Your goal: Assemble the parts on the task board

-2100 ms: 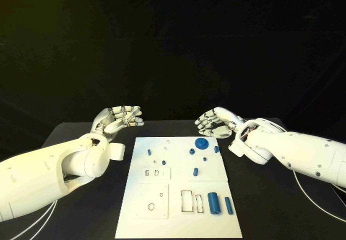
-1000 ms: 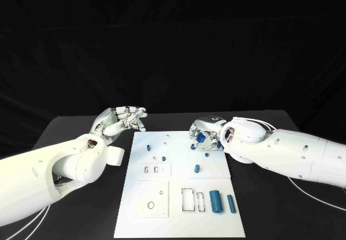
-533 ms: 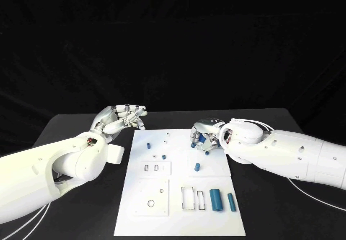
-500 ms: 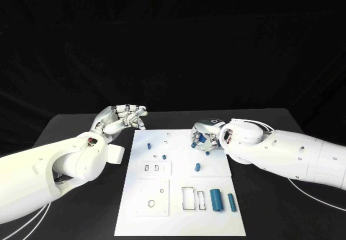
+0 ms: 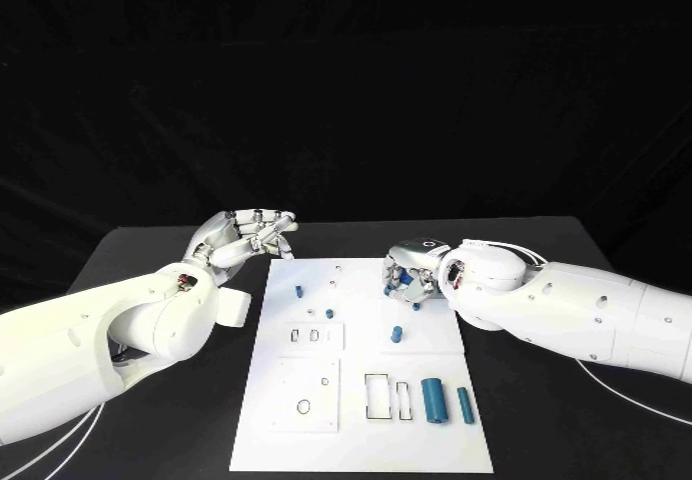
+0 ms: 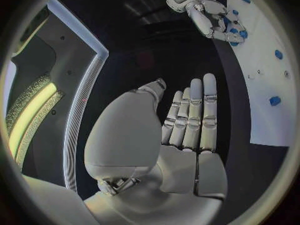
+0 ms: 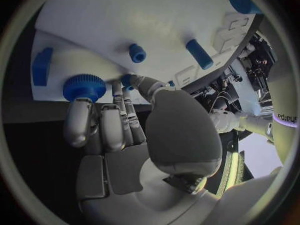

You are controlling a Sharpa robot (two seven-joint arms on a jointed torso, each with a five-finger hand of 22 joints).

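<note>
**Right hand on a small blue part beside the knurled wheel at the task board's far end; left hand idle beside it.**

Head view: the right hand curls over the task board's upper right part, well nearer the parts than the left hand, which sits upper left off the board, fingers curled on nothing.
Left wrist view: the left hand's fingers lie straight together, empty.
Right wrist view: fingers touch a small blue part, right of the knurled wheel; whether they grip it is unclear.

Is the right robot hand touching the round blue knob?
Not touching. The right wrist view shows the right robot hand with fingertips on a small blue part beside the round blue knob.
</note>
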